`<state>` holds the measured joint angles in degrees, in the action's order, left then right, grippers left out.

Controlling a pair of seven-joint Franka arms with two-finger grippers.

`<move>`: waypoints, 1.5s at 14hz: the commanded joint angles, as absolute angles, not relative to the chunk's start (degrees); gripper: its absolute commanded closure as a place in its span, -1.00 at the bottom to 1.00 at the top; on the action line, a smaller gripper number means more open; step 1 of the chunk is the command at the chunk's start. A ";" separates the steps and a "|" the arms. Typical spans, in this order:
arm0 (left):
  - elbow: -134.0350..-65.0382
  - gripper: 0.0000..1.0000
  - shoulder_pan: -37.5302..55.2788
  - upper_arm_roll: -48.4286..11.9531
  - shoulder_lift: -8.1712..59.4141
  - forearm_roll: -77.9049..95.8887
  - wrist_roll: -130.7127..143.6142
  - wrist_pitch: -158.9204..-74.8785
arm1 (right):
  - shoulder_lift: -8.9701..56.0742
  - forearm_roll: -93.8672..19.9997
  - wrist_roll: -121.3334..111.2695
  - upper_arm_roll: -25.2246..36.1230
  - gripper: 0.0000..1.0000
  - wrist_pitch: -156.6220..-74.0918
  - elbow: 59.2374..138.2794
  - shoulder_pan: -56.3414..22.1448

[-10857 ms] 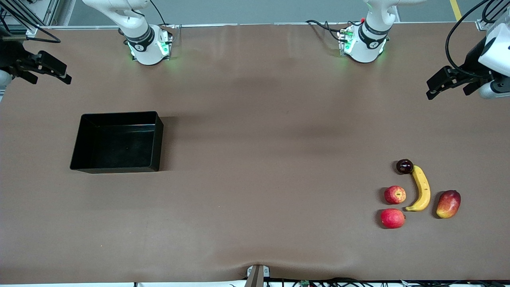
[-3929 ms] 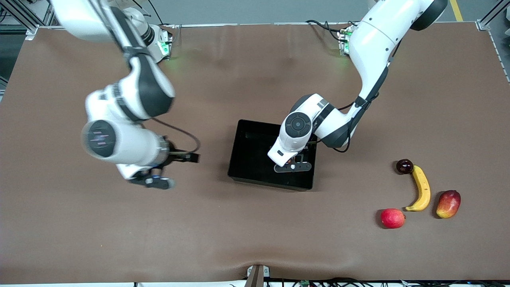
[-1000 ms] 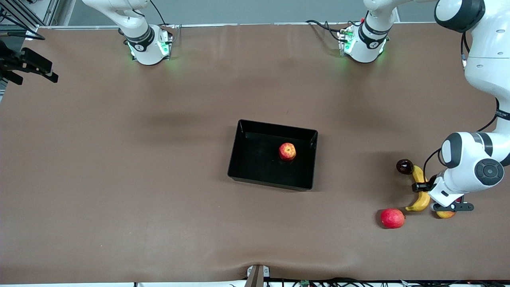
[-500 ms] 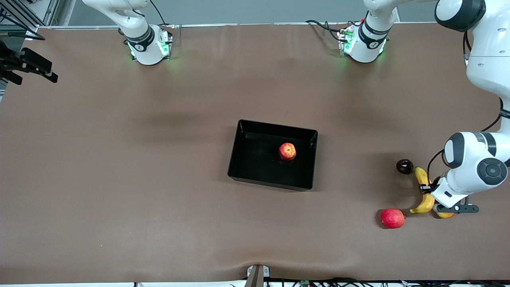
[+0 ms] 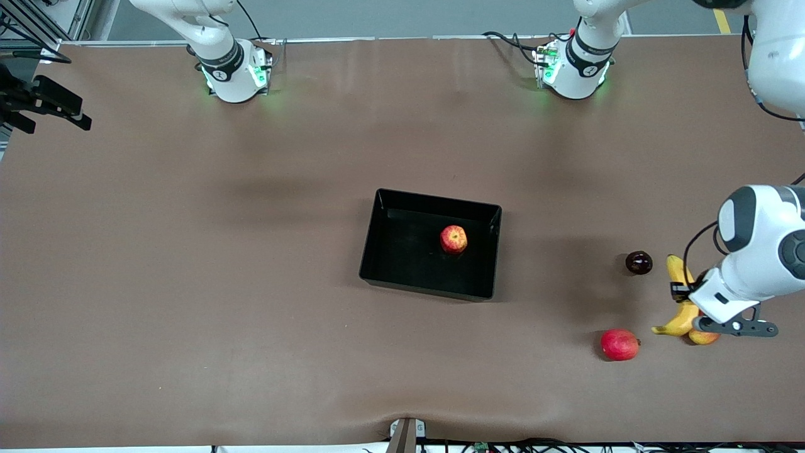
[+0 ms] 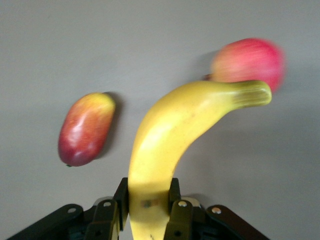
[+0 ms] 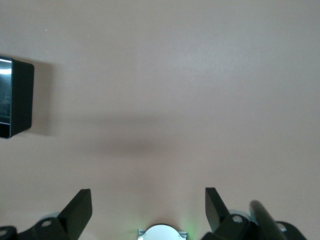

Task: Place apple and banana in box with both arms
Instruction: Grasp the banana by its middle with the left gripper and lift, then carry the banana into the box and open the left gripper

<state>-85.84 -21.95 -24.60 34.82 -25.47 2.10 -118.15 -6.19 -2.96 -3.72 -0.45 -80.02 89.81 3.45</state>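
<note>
The black box (image 5: 402, 258) sits mid-table with the streaked red apple (image 5: 453, 239) inside it. My left gripper (image 5: 684, 296) is shut on the yellow banana (image 5: 674, 270) and holds it well above the table at the left arm's end. In the left wrist view the banana (image 6: 170, 135) sticks out from between the closed jaws of the left gripper (image 6: 148, 207). My right gripper (image 5: 45, 106) waits open and empty past the right arm's end of the table. It also shows open in the right wrist view (image 7: 149, 207), as does a corner of the box (image 7: 15, 97).
A smooth pinkish-red fruit (image 5: 619, 345) lies nearer the front camera than a dark round fruit (image 5: 639, 262). A red-and-yellow mango (image 5: 703, 338) lies partly under the left gripper. The left wrist view shows the mango (image 6: 85, 129) and the red fruit (image 6: 248, 62) below the banana.
The left gripper has lifted the banana off the table. The right arm, box and apple have not moved in the last second.
</note>
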 commanded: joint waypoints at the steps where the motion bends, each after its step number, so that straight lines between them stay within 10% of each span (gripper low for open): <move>1: -87.01 1.00 -21.97 -30.03 31.65 -24.35 4.29 -114.45 | -6.86 -2.02 -3.52 -0.79 -1.00 -79.89 90.35 3.69; 9: -86.05 1.00 -10.39 -38.06 32.69 -23.73 20.89 -111.88 | -6.86 -2.11 -3.52 -0.79 -1.00 -79.80 90.35 3.78; 21: -77.61 1.00 16.93 -29.65 46.14 -24.08 48.50 -123.82 | -6.86 -2.11 -3.52 -0.70 -1.00 -79.80 90.35 3.87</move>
